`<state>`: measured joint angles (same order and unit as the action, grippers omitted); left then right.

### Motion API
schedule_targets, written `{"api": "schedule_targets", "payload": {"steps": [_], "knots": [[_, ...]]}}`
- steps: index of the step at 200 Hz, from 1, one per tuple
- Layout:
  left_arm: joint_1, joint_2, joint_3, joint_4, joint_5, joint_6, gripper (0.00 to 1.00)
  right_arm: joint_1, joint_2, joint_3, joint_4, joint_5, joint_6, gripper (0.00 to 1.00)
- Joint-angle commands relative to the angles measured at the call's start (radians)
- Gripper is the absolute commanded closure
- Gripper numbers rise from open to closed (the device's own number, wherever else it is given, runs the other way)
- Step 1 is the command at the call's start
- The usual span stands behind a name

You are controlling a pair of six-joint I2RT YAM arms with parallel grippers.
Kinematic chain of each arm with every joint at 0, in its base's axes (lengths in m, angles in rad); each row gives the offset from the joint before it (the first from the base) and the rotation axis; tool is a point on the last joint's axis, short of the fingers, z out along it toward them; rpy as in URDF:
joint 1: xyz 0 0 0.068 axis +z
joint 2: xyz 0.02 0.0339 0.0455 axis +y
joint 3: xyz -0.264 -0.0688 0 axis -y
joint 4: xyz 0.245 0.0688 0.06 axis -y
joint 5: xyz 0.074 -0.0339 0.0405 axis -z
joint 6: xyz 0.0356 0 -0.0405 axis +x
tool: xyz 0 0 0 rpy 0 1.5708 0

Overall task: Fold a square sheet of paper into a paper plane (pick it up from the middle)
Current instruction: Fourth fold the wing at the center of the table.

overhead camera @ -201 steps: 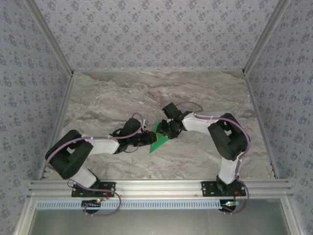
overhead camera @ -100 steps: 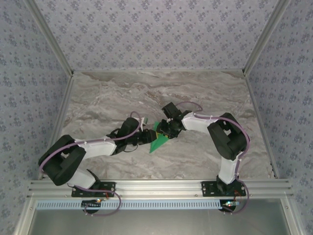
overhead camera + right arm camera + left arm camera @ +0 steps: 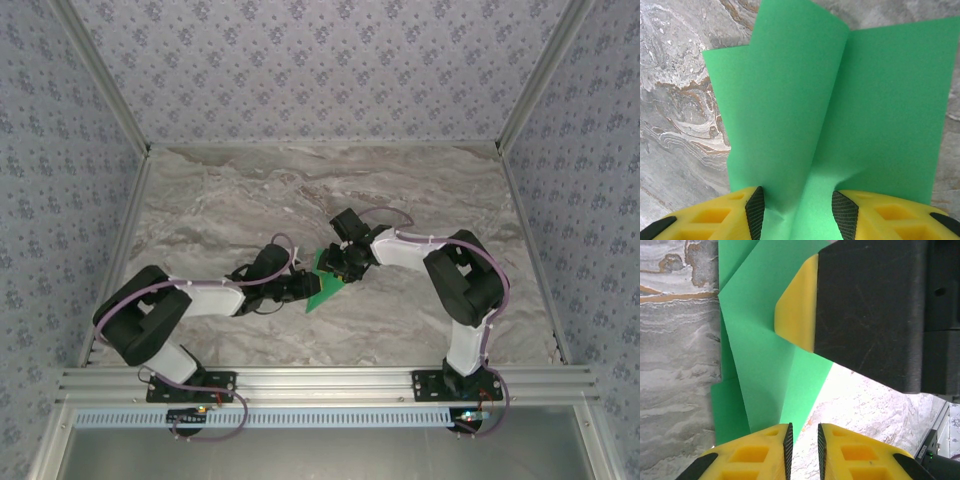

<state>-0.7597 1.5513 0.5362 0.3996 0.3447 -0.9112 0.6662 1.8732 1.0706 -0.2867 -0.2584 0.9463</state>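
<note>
The bright green square sheet of paper (image 3: 325, 288) lies mid-table, creased into a pointed wedge like a half-folded paper plane. In the left wrist view the paper (image 3: 765, 355) shows overlapping flaps. My left gripper (image 3: 306, 288) sits at its left edge. Those jaws (image 3: 804, 440) stand a narrow slit apart over bare marble, the paper's edge against the left pad. My right gripper (image 3: 340, 268) is on the far side, and its yellow-tipped finger (image 3: 795, 305) rests on the paper. It (image 3: 797, 212) stands open astride a raised fold of the paper (image 3: 840, 100).
The marble tabletop (image 3: 230, 200) has free room on all sides of the paper. Patterned walls and metal rails (image 3: 320, 380) bound it. The two arms nearly meet over the paper.
The left gripper has stayed at the paper's left edge, its jaws narrowing. The right jaws have widened a little around the fold.
</note>
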Motion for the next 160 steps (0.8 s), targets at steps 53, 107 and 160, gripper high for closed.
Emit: {"api": "schedule_targets", "payload": {"steps": [53, 107, 160], "knots": [[-0.005, 0.046, 0.049, -0.044, -0.017, 0.019, 0.8, 0.002, 0.178, -0.083, -0.104, 0.123, 0.008, 0.53], [-0.005, 0.053, 0.06, -0.092, -0.049, 0.033, 0.81, 0.001, 0.187, -0.081, -0.105, 0.122, 0.008, 0.53], [-0.004, 0.07, 0.064, -0.099, -0.056, 0.037, 0.81, 0.002, 0.196, -0.078, -0.106, 0.119, 0.006, 0.53]]}}
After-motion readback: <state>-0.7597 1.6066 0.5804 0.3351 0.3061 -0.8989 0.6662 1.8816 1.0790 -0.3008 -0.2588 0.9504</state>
